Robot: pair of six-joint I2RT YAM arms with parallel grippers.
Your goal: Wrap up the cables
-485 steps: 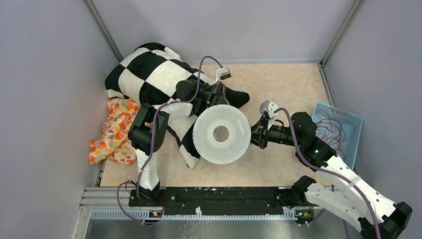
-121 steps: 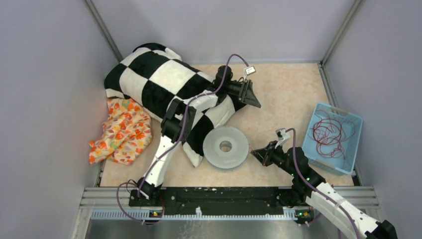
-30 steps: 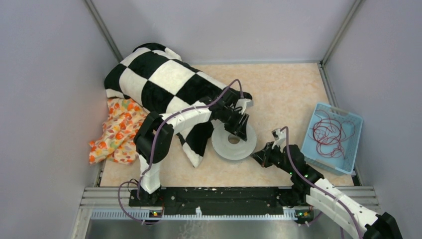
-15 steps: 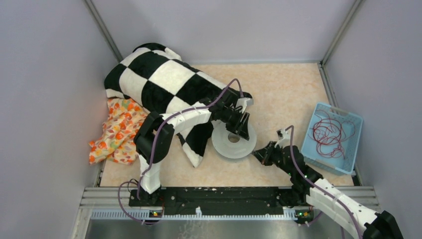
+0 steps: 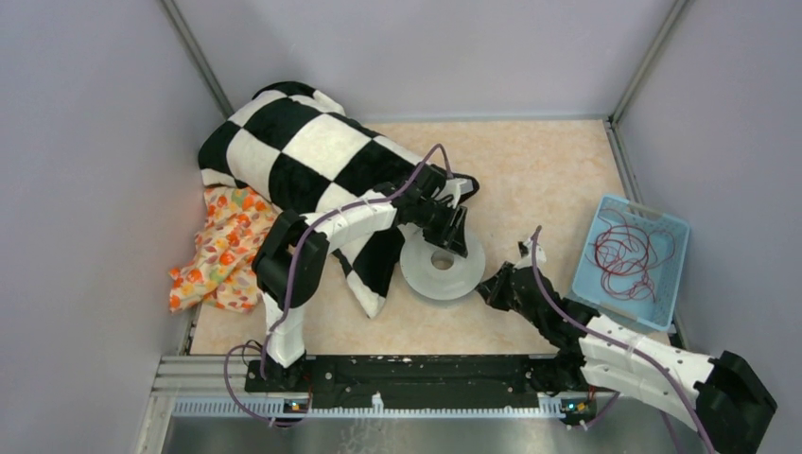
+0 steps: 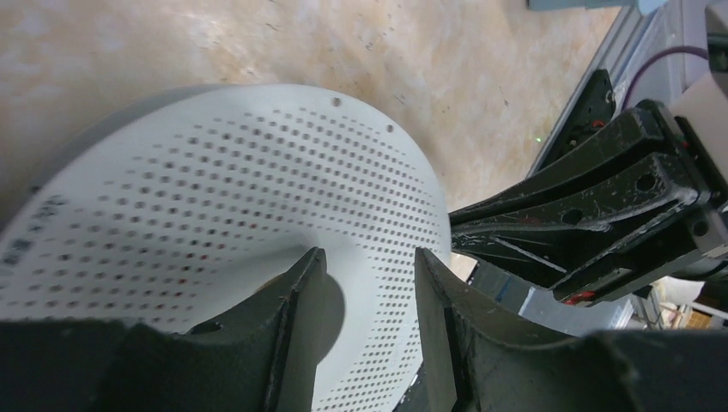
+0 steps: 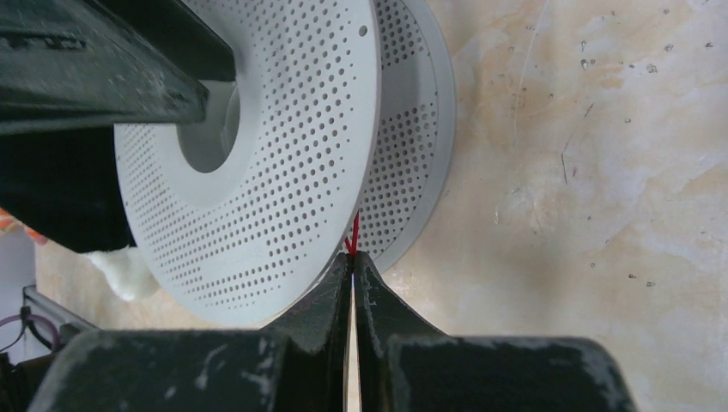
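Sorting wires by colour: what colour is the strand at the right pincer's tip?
Red; the strand shows best in the right wrist view.

spool (image 5: 443, 270) mid-table (image 5: 539, 170), blanket (image 5: 303, 156) behind-left, cloth (image 5: 222, 251) far left, basket (image 5: 632, 260) right holding cables (image 5: 629, 251).

Lab test cell: grey panel walls (image 5: 85, 142) w/ alu frame (image 5: 194, 61) (rail-mounted arms).

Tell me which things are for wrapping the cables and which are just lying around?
For the job: cables in the blue basket, white spool, red wire end, left gripper, right gripper.

Lying about: checkered blanket, orange flowery cloth.
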